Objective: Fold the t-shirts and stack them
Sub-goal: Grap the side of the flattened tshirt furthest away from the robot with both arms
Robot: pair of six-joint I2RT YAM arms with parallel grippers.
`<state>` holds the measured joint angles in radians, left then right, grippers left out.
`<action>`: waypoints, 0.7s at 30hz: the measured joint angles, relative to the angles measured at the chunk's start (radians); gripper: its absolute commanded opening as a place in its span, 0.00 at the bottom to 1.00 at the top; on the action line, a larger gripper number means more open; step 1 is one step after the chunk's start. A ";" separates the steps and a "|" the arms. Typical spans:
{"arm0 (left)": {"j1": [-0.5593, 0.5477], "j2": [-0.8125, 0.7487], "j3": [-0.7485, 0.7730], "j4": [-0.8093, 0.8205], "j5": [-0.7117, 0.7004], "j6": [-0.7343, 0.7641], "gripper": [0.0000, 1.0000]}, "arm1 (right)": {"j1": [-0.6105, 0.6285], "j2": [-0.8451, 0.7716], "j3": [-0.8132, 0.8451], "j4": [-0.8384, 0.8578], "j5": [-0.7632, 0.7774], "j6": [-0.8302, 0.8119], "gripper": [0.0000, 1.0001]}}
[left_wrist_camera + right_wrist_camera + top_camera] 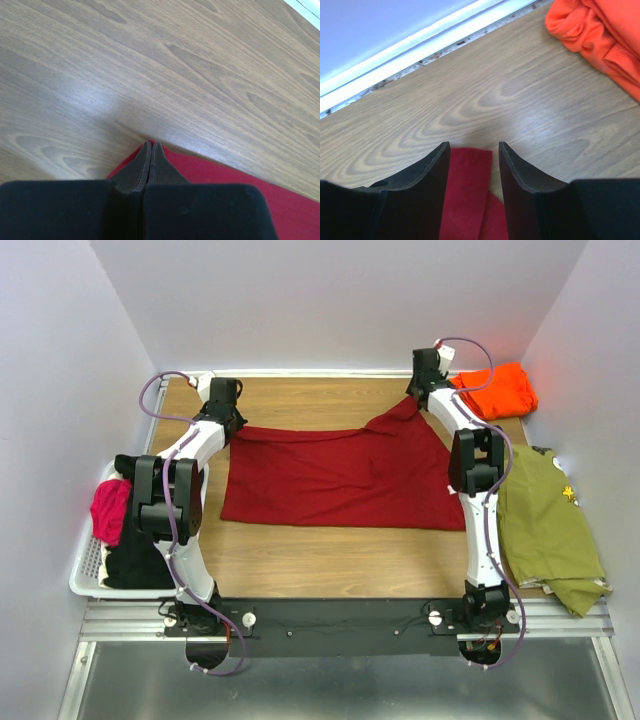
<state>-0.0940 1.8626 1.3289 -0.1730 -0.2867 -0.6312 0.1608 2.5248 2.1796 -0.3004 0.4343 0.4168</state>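
The dark red t-shirt (340,475) lies spread flat across the middle of the table. Its far right corner is drawn up into a peak towards my right gripper (412,400). In the right wrist view a strip of the red cloth (467,200) runs between that gripper's (472,147) parted fingers, with a gap to the right finger. My left gripper (232,425) sits at the shirt's far left corner. Its jaws (151,145) are pressed together, with red cloth (260,195) showing at and under the tips. The bright orange t-shirt (497,390) lies bunched at the far right corner (600,35).
An olive green shirt (545,525) lies along the table's right edge, beside the right arm. A white basket (85,575) at the left edge holds a pink cloth (110,510) and a black cloth (135,565). The back wall runs close behind both grippers.
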 measured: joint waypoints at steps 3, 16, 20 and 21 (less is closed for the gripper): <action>0.000 0.000 -0.001 0.000 0.000 0.000 0.00 | -0.010 0.002 -0.004 0.000 -0.001 0.001 0.52; 0.000 0.000 -0.005 0.000 0.000 0.000 0.00 | -0.019 0.006 -0.072 0.018 -0.070 0.034 0.35; 0.000 0.000 -0.009 0.000 0.000 0.000 0.00 | -0.019 0.008 -0.072 0.021 -0.098 0.043 0.03; 0.000 0.000 -0.010 0.000 0.000 0.000 0.00 | -0.020 0.009 -0.071 0.021 -0.102 0.046 0.01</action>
<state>-0.0937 1.8629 1.3193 -0.1730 -0.2871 -0.6308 0.1406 2.5336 2.1082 -0.2794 0.3321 0.4625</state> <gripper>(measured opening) 0.010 0.183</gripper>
